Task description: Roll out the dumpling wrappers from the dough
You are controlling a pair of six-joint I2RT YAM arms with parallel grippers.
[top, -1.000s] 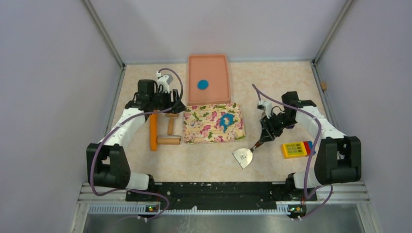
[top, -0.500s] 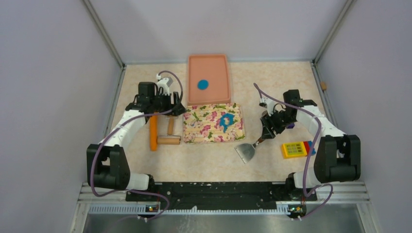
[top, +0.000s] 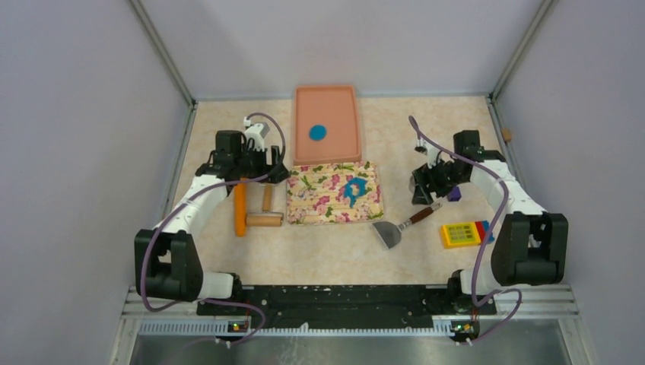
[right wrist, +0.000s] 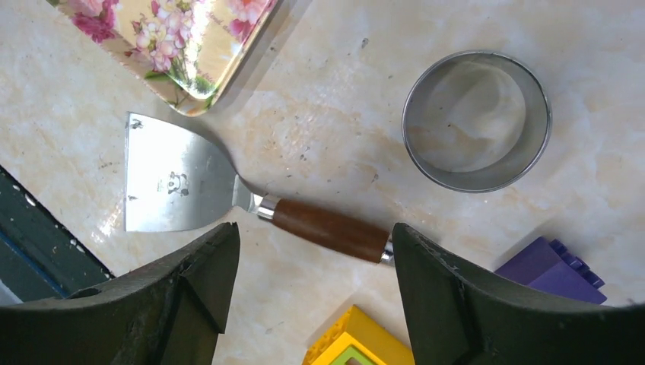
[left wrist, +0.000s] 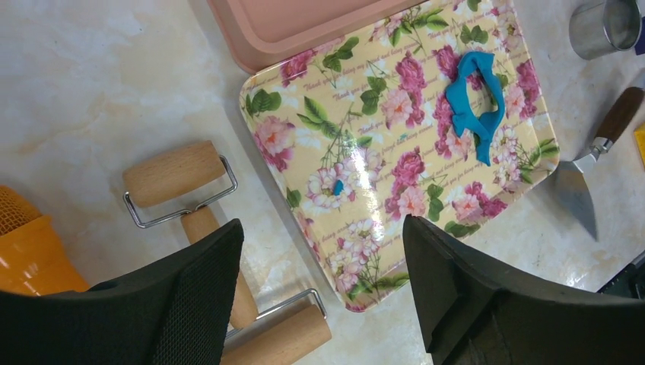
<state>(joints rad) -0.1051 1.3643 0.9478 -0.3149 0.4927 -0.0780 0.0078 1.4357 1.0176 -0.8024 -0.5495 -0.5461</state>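
Ahead of the left tool [left wrist: 321, 223], the pink tray [left wrist: 304, 23] runs off the top edge, and the metal ring [left wrist: 605, 26] to its right is cropped at the corner. The tool itself covers part of the wooden roller [left wrist: 173, 172]; the orange object [left wrist: 27, 251] at its left is mostly cut away. The right tool [right wrist: 313, 228] hides the scraper [right wrist: 171, 182] handle's end and part of the purple block [right wrist: 544, 262]; the yellow brick [right wrist: 357, 342] is cropped.

The scraper [right wrist: 182, 190] has a shiny steel blade and a glossy dark wooden handle, the ring cutter [right wrist: 475, 182] is brushed metal, the flowered board [left wrist: 380, 175] gleams, the rollers [left wrist: 173, 173] are pale matt wood, the dough [left wrist: 462, 118] looks soft and matt
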